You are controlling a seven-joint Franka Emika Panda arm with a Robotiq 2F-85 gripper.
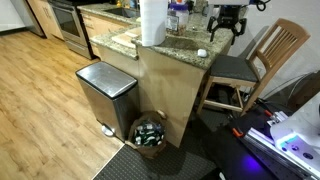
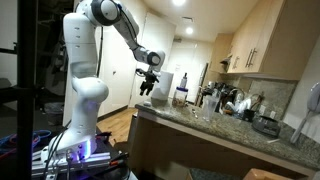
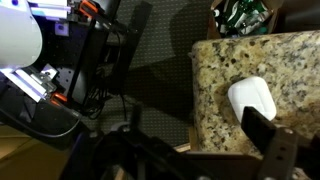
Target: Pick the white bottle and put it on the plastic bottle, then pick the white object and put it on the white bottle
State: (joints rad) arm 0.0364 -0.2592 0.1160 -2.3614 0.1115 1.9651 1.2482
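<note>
Granite counter [image 1: 185, 45]: white object [image 3: 252, 98] lies right of centre in the wrist view, untouched. My gripper [image 1: 227, 30] hangs above, jaws spread, empty. No stacking visible; both placements seemingly remain.

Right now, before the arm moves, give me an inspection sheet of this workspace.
Surface: granite countertop, lit, speckled.
Job's things: small white object lies near the countertop's edge; plastic bottle stands farther back; white bottle not made out.
Clutter: paper towel roll upright on the countertop.
Claw: claw open, empty, above the countertop, apart from the white object.
Cables: dark cables below counter level in the wrist view.
Surroundings: steel bin and paper bag on the floor; wooden chair beside the counter.
</note>
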